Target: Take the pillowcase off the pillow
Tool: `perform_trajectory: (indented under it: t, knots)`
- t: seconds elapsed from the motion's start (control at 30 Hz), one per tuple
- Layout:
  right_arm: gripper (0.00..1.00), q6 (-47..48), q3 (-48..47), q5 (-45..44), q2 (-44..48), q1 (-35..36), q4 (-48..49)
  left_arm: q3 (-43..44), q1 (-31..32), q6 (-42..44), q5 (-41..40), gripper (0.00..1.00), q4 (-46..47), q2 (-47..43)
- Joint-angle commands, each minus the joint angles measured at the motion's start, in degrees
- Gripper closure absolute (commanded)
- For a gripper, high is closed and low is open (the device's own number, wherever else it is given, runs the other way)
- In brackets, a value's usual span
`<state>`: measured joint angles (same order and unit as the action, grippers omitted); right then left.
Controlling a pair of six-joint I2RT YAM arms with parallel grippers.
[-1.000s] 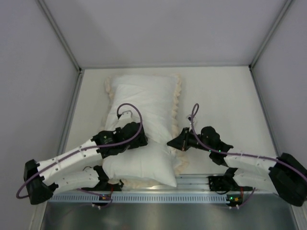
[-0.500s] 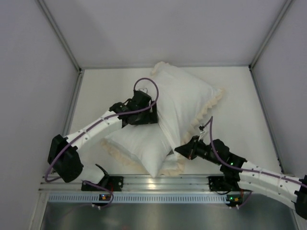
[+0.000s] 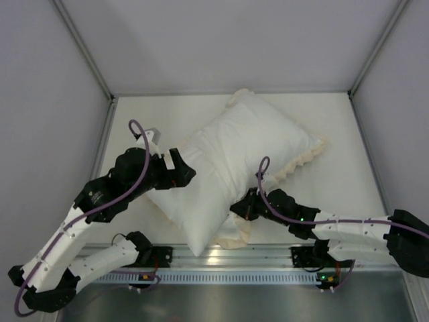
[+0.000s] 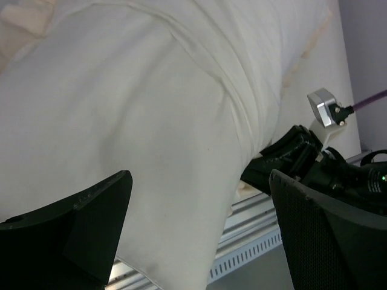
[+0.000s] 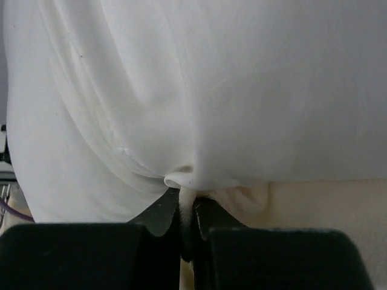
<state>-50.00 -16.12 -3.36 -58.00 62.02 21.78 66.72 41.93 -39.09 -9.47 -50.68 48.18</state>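
The pillowcase, white face up with a cream ruffled border, lies diagonally across the table. The plain white pillow sticks out of it toward the near left, its corner at the front rail. My right gripper is shut on the pillowcase's ruffled edge at the near side. The right wrist view shows a thin fold of fabric pinched between the shut fingers. My left gripper is open and empty beside the pillow's left side. In the left wrist view its fingers stand wide apart before the pillow.
An aluminium rail runs along the near edge. White walls close in the cream table at left, right and back. My right arm shows in the left wrist view, close to the pillow's near corner.
My left gripper has opened wider and moved up. The pillow has dropped and swung round, lying more diagonally. My right gripper kept its hold and barely moved.
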Motion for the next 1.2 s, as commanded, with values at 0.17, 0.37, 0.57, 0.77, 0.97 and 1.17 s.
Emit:
perform_trajectory:
  t: [0.17,0.37,0.57,0.77,0.97,1.17]
  knots:
    - [1.0,-4.3,-12.8,-8.4,-7.8,-1.4,2.8,-11.4,0.1,-6.5,12.9,0.03,-5.4,-7.3]
    - [1.0,-4.5,-18.9,-9.0,-14.7,-2.1,5.0,-15.1,0.1,-9.2,12.0,0.07,-8.3,-9.9]
    - [1.0,-5.8,-19.0,-7.0,-18.6,-4.1,8.1,-18.0,0.1,-11.0,13.2,0.09,-11.5,-11.6]
    - [1.0,-6.1,-18.0,-6.1,-19.6,-4.9,9.4,-19.5,0.1,-12.9,12.2,0.08,-14.5,-15.1]
    - [1.0,-6.2,-18.2,-3.7,-19.5,-5.1,10.8,-24.7,0.1,-16.0,12.3,0.07,-14.3,-17.0]
    - [1.0,-7.2,-17.5,-2.0,-16.4,-5.1,10.7,-28.4,0.1,-17.7,12.2,0.04,-8.2,-15.3]
